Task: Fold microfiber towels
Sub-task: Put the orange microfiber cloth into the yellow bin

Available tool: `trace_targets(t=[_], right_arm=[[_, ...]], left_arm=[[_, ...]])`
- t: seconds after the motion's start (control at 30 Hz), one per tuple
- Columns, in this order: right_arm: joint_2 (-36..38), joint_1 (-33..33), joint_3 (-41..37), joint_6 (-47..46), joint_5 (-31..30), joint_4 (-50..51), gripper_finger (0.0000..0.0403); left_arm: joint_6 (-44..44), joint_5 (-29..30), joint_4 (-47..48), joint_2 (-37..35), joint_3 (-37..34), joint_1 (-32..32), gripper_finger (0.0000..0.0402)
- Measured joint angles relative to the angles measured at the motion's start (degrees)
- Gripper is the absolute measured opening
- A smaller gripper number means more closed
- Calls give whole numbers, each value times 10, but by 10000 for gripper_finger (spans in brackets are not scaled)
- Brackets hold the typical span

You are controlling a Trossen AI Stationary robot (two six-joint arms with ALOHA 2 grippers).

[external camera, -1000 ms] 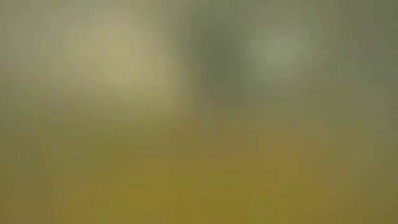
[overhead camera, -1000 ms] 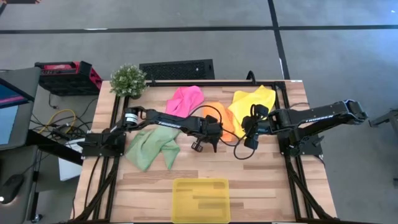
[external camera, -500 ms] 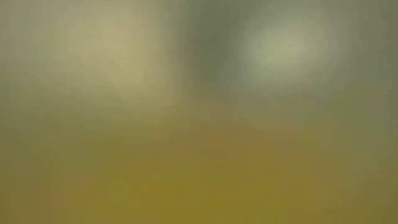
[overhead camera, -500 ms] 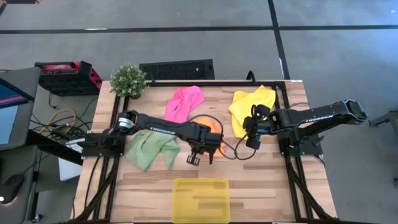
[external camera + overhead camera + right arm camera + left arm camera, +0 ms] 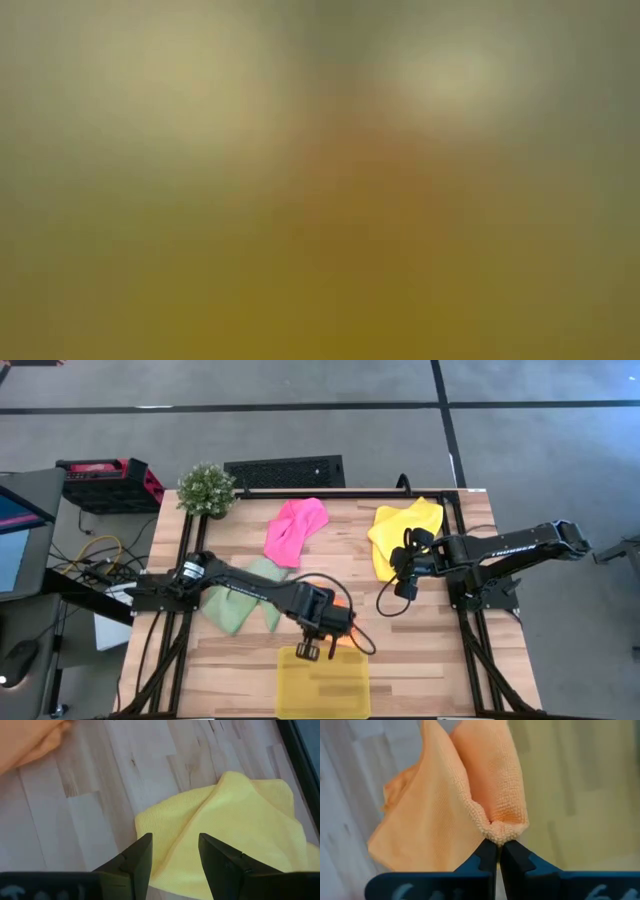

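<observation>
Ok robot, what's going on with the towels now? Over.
Left gripper shut on orange towel, at yellow tray edge. Right gripper open over yellow towel. Pink towel, green towel unfolded. Nothing blocking.

light: bright, even | shadows: soft | low view: fully blurred

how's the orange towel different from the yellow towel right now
The orange towel is pinched at a bunched fold in the shut left gripper, beside the near-edge tray; the yellow towel lies loose on the table, ungripped. The orange one shows mostly hidden under the left arm in the high view; the yellow one lies in plain sight at the far right, with the open right gripper just above it. Both are rumpled, not folded.
</observation>
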State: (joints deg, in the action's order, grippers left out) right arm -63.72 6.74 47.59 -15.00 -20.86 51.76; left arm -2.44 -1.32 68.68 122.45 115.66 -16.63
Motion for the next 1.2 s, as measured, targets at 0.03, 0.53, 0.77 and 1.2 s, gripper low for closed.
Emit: trace_targets(t=[0.03,0.53,0.77,1.2], right_arm=[[0,0,0,0,0,-1,184],[0,0,0,0,0,-13,184],[0,0,0,0,2,-17,184],[0,63,0,4,119,-109,184]], left_arm=[[-9,0,6,0,5,-7,0],[-71,52,15,0,68,-108,0],[-73,93,7,5,68,-153,0],[-74,113,-57,5,49,-202,0]])
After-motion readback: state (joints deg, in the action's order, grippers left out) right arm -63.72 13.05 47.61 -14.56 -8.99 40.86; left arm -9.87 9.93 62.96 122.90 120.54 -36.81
